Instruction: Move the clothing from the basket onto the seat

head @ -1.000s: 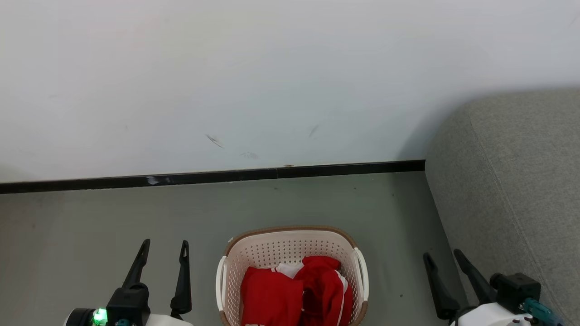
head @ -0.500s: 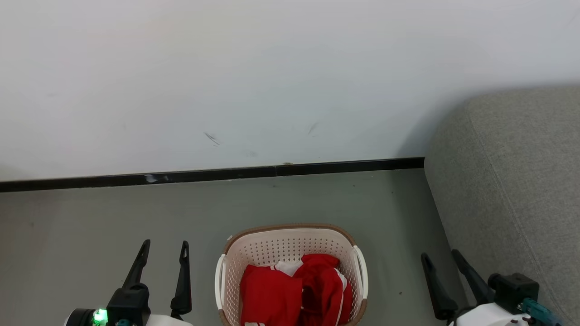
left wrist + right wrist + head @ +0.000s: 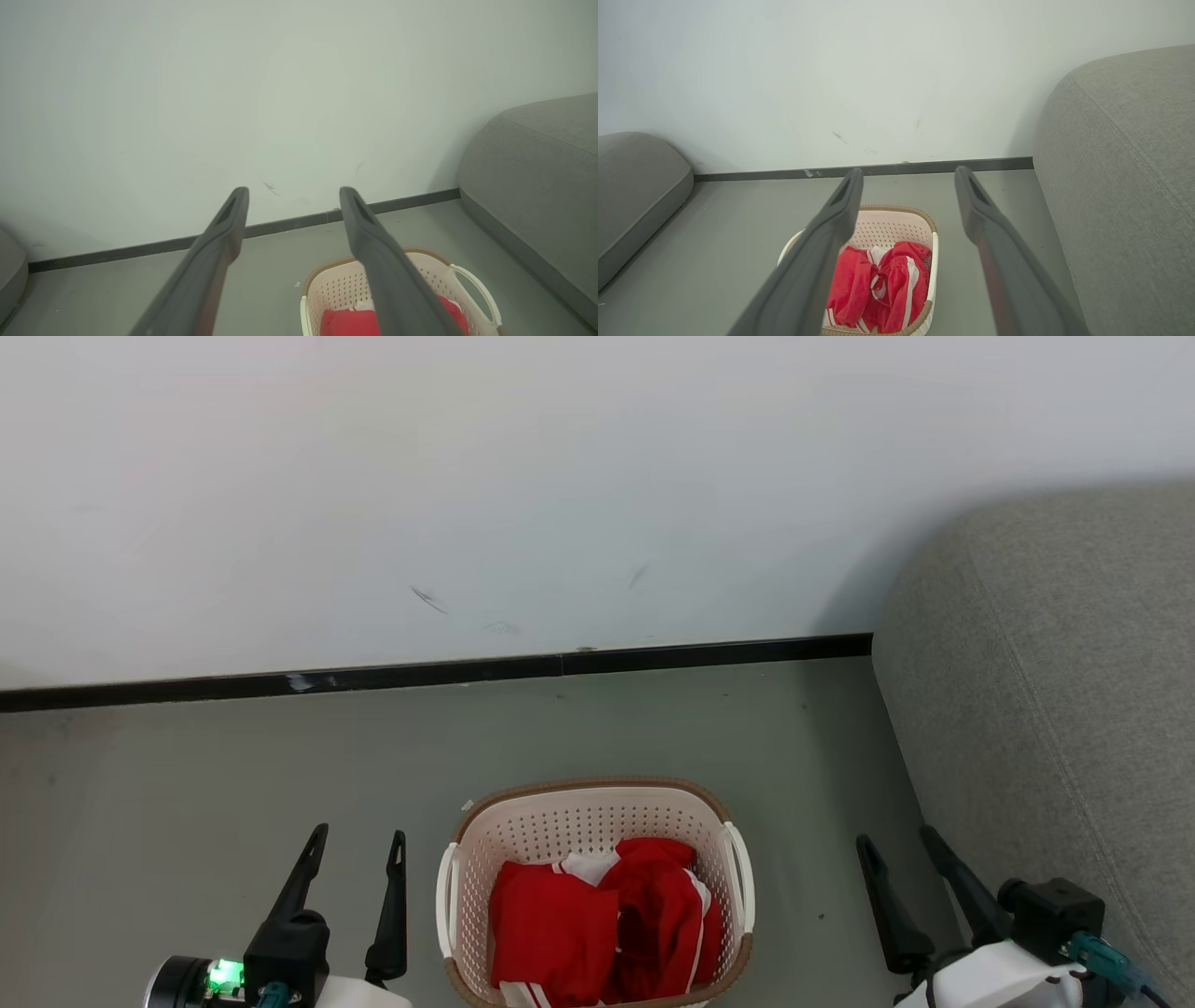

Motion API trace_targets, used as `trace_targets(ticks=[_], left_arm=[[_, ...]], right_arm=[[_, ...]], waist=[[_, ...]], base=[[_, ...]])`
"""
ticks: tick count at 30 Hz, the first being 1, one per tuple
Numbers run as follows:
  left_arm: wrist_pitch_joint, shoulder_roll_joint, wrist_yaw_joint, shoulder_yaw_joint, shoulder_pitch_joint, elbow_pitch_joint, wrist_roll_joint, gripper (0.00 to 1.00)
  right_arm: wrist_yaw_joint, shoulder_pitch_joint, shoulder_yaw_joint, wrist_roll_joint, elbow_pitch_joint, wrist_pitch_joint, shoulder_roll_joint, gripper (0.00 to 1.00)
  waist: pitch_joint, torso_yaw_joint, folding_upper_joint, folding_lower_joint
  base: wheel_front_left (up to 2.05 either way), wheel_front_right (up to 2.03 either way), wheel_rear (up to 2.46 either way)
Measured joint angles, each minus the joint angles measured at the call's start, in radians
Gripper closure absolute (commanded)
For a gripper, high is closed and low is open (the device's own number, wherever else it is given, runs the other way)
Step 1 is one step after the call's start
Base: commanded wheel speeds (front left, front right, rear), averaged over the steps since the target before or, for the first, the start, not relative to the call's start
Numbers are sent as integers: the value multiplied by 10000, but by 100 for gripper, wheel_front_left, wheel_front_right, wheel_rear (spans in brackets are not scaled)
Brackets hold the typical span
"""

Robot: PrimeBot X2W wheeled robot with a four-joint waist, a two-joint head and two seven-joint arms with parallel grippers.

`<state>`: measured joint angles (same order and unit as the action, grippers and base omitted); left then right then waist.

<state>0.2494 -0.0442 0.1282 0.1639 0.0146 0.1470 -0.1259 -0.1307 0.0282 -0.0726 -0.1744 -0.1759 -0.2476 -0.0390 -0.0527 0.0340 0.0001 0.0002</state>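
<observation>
In the basket [image 3: 581, 823] lies the red clothing [image 3: 560, 933]; left pincer [image 3: 360, 832] and right pincer [image 3: 893, 835] gape wide, empty

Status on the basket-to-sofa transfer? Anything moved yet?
Done: nothing visible. The red jerseys lie bunched in the basket, with none on the part of the sofa in view. In hand: nothing. The left gripper and right gripper hang open and empty either side of the basket, touching nothing. Left: the whole job, every pick and placement.

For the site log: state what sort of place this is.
Probably a living room or a mock-up of one: a grey sofa beside a plain wall, a laundry basket of red jerseys on a grey floor.
</observation>
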Motion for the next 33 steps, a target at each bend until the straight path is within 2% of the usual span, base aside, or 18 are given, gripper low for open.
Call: trace_targets(ticks=[6, 23, 33], left_arm=[[0, -194, -184, 274, 411, 535, 207, 0], [0, -134, -767, 1248, 1785, 2242, 759, 0], [0, -58, -780, 1567, 2754, 3041, 1022, 0]], right_arm=[[0, -89, 36, 23, 180, 0, 0, 0], [0, -493, 700, 305, 1298, -4, -2, 0], [0, -961, 738, 291, 2031, -25, -2, 0]], waist=[[-290, -86, -1, 0], [-1520, -513, -1, 0], [-2513, -881, -1, 0]], base=[[0, 0, 0], [0, 0, 0], [0, 0, 0]])
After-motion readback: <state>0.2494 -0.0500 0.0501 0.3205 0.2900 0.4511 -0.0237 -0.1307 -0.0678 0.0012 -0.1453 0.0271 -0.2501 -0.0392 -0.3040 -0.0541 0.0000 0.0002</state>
